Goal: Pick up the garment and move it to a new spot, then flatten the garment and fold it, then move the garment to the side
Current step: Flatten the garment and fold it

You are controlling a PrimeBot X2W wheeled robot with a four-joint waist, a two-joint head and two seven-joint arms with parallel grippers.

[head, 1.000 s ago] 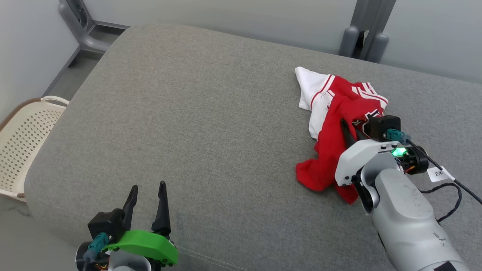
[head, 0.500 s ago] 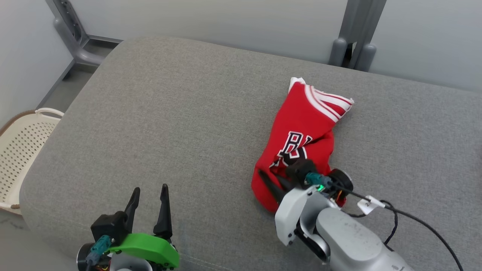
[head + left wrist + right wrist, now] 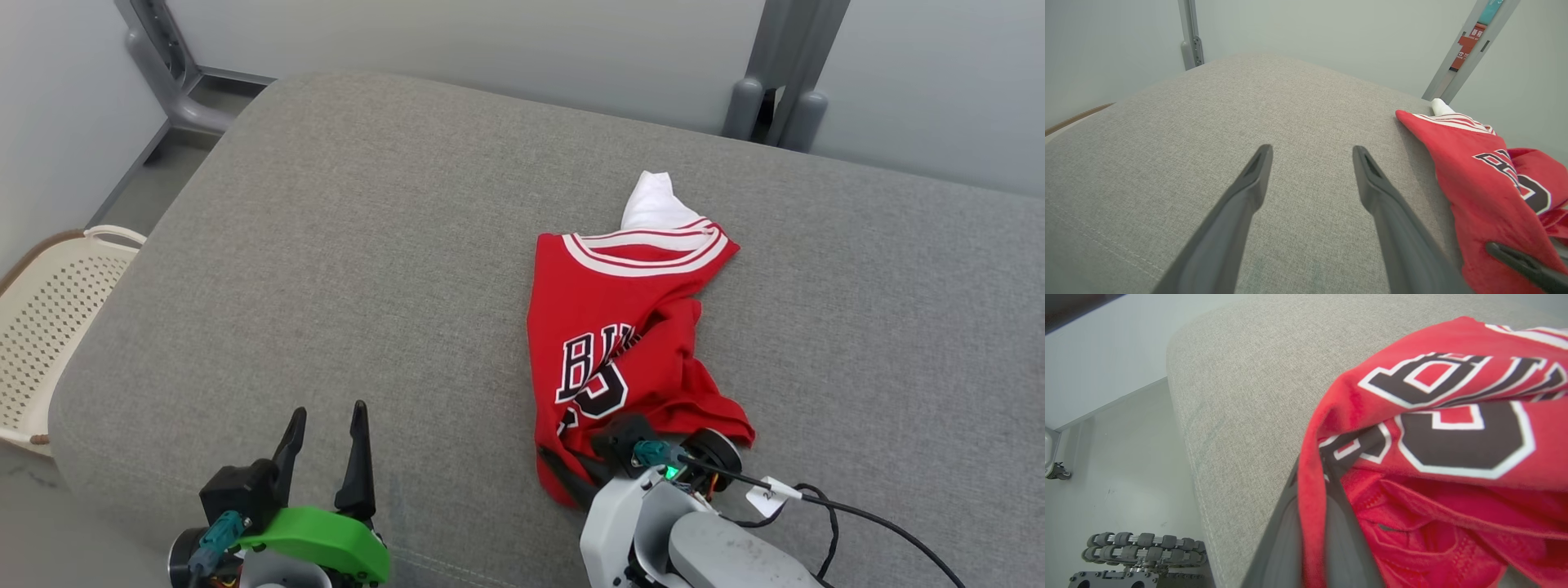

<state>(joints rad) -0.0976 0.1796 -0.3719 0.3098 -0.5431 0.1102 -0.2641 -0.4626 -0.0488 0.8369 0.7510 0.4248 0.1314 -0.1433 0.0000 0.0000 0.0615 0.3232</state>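
The garment (image 3: 608,327) is a red jersey with white-striped trim and black lettering. It lies crumpled and stretched toward me on the grey cushion (image 3: 367,245), right of centre. My right gripper (image 3: 575,482) is at the garment's near hem and shut on it. In the right wrist view a fold of the red garment (image 3: 1453,416) is pinched between the two fingers of the right gripper (image 3: 1311,482). My left gripper (image 3: 326,412) is open and holds nothing, near the cushion's front edge to the left. In the left wrist view the left gripper (image 3: 1312,153) hovers over bare cushion, with the garment (image 3: 1470,171) to its right.
A cream perforated basket (image 3: 49,318) sits on the floor left of the cushion. Grey metal posts (image 3: 775,90) stand behind the cushion by the pale wall. The cushion's front edge and a wheeled base (image 3: 1143,547) show in the right wrist view.
My right gripper has pulled the garment left and toward the front edge. The cloth has stretched out so its lettering faces up. The left gripper has stayed open in place.
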